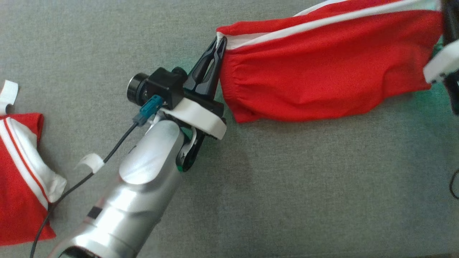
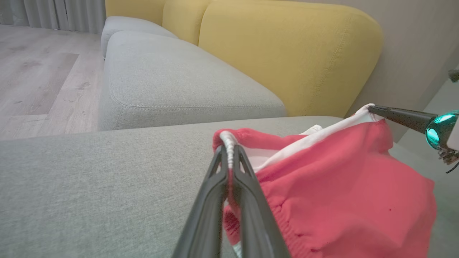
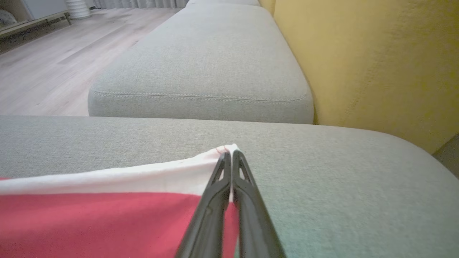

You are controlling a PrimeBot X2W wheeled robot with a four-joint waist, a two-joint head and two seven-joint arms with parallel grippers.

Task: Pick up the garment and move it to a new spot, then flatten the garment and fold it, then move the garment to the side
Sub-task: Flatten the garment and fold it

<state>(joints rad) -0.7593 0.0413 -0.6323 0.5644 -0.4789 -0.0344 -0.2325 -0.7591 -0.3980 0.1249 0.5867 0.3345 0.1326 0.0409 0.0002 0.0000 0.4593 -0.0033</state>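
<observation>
Left gripper & right gripper each clamp one corner of the garment. So it hangs stretched betw. them, prob. for laying flat.

Red white-striped garment, taut, lifted

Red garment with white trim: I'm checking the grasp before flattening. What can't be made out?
- Head view: the red white-trimmed garment runs off the top-right edge, where the right gripper pinches it.
- Wrist views: its lower part is cut by the bottom edge.
- Its type: too bunched to tell.
</observation>
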